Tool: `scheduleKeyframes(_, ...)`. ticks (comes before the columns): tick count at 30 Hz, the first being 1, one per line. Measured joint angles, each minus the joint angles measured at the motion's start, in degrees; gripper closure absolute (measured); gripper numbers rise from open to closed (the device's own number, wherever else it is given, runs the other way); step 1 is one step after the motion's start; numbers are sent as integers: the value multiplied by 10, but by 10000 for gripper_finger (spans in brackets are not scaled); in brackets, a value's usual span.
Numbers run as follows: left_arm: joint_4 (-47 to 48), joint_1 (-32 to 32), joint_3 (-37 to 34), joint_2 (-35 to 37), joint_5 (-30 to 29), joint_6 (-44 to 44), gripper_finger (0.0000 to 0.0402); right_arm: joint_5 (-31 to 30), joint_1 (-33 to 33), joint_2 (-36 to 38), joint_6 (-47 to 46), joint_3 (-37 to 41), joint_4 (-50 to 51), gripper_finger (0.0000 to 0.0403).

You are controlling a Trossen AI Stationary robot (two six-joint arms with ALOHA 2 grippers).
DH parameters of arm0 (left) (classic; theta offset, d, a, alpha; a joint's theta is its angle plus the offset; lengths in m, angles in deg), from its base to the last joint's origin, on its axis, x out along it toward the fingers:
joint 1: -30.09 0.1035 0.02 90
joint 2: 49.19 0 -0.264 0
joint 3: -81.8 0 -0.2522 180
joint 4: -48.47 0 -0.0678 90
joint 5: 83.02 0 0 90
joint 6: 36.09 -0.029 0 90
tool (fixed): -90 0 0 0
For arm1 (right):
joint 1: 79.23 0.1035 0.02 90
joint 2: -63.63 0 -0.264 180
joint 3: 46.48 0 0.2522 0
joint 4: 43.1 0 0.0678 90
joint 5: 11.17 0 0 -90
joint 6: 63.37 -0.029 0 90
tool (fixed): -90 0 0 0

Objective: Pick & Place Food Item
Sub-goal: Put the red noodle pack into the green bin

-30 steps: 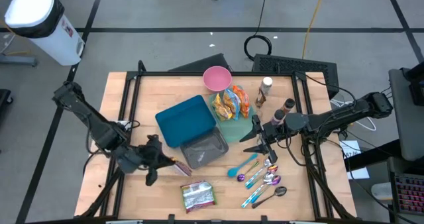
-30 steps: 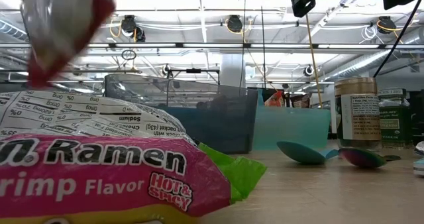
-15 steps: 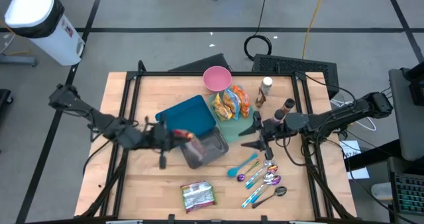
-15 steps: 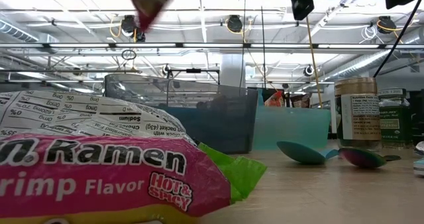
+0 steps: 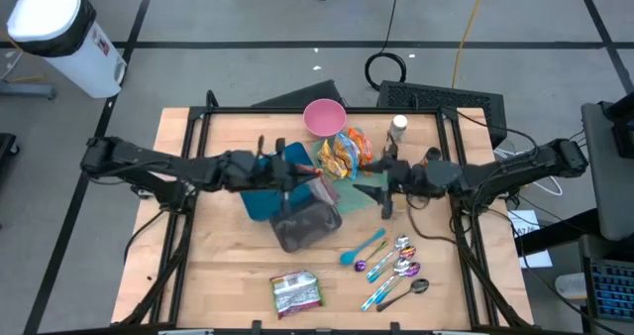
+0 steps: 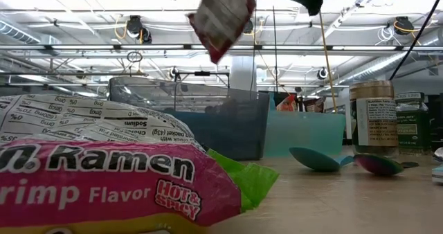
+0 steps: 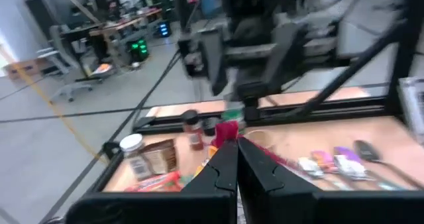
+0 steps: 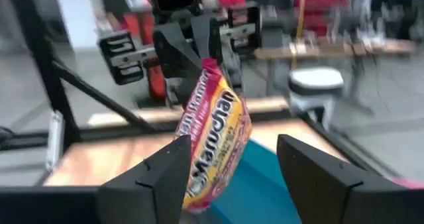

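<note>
Snack packet [image 8: 213, 141], red and yellow, printed wrapper: hanging upright in the air, above the teal bin [image 5: 280, 178] near mid-surface

One camera is hanging overhead, looking straight down on the whole table [image 5: 198, 276]. Another is sitting at tabletop level, peering across past a ramen packet [image 6: 104, 172] lying right against its lens. Each wrist camera is looking out along its own arm, and both are facing one another over the table, sharing the hanging snack pouch [image 8: 212, 144].
</note>
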Motion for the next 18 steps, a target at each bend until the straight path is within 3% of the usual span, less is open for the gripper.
scheduleKeyframes(6,-17,46,0,-32,0,-5,401,7,-48,-89,-56,-162,243,143)
scheduleKeyframes(11,-12,60,0,-42,0,-6,401,9,-66,-159,-62,-221,285,145)
scheduleKeyframes(18,-11,61,0,-48,14,-14,401,9,-77,-200,-65,-237,287,172)
